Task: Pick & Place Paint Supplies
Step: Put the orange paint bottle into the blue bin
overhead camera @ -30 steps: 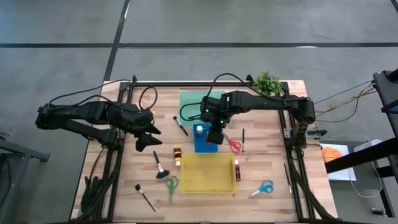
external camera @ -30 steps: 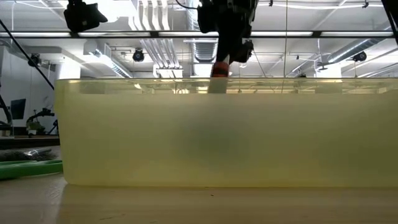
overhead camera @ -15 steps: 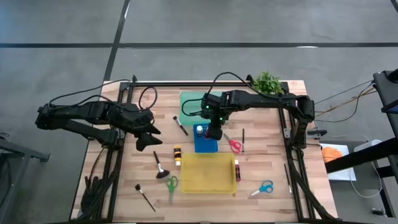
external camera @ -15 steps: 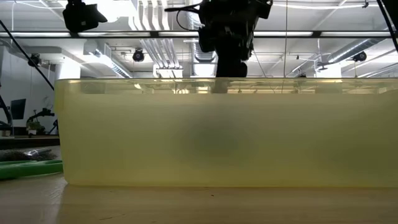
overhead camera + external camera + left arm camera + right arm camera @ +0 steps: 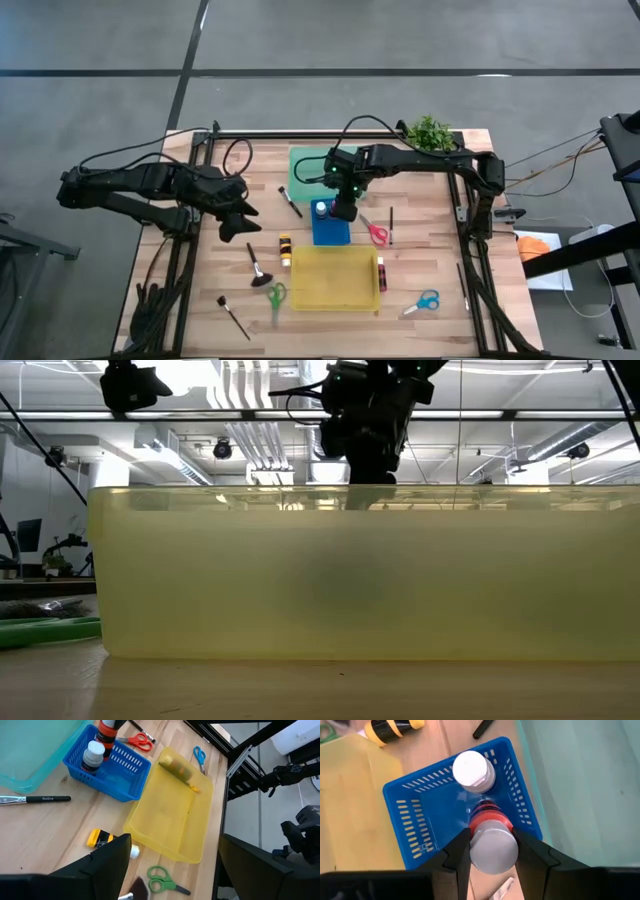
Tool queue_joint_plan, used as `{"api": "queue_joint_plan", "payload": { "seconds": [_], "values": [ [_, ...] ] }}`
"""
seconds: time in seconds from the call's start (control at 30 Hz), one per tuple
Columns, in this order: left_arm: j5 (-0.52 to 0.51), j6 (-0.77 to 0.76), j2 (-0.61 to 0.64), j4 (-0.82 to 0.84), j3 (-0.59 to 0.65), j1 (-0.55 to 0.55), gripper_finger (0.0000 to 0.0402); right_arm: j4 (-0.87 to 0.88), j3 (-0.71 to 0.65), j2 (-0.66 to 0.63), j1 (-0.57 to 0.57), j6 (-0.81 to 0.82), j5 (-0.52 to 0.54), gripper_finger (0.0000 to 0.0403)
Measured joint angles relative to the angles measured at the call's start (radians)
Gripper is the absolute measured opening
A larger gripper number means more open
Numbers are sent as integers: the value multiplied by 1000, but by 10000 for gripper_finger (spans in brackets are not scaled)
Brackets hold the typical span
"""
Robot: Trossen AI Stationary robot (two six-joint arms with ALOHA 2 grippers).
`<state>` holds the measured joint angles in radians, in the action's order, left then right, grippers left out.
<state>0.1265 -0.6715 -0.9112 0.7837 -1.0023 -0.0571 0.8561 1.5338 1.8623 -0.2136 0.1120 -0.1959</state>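
Note:
My right gripper (image 5: 343, 208) is over the blue basket (image 5: 330, 232), shut on a red paint bottle (image 5: 487, 816) with a pale cap. A white-capped bottle (image 5: 472, 770) stands in the basket's far end. The green tray (image 5: 306, 163) lies behind the basket and the yellow tray (image 5: 333, 278) in front of it. In the low view the yellow tray's wall (image 5: 350, 575) hides my right gripper's fingertips. My left gripper (image 5: 240, 215) hangs open above the table's left part, touching nothing. My right gripper pinches the red bottle at its capped top end (image 5: 492, 851) between its two fingers (image 5: 461, 854). The fingers come from above, slanting down. The bottle hangs upright below them, bottom end down inside the basket. I cannot tell whether it touches the basket floor.
A yellow-and-black bottle (image 5: 285, 250) and a magenta bottle (image 5: 381, 272) lie beside the yellow tray. Red scissors (image 5: 375, 232), green scissors (image 5: 276, 295) and blue scissors (image 5: 425, 302) lie loose, as do several black brushes (image 5: 290, 200). A plant (image 5: 430, 131) stands at the far right.
My right gripper has gone down and a little toward the far edge with the red bottle. In the low view the bottle has sunk behind the yellow tray's rim. The fingers have stayed shut on it.

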Motion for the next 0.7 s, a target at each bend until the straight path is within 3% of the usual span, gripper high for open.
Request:
{"api": "queue_joint_plan", "payload": {
  "seconds": [0.7],
  "values": [
    [0, -17, 0, 0, 0, 0, 312, -7, 14, 86, 8, -16, 40, 114]
  ]
}}
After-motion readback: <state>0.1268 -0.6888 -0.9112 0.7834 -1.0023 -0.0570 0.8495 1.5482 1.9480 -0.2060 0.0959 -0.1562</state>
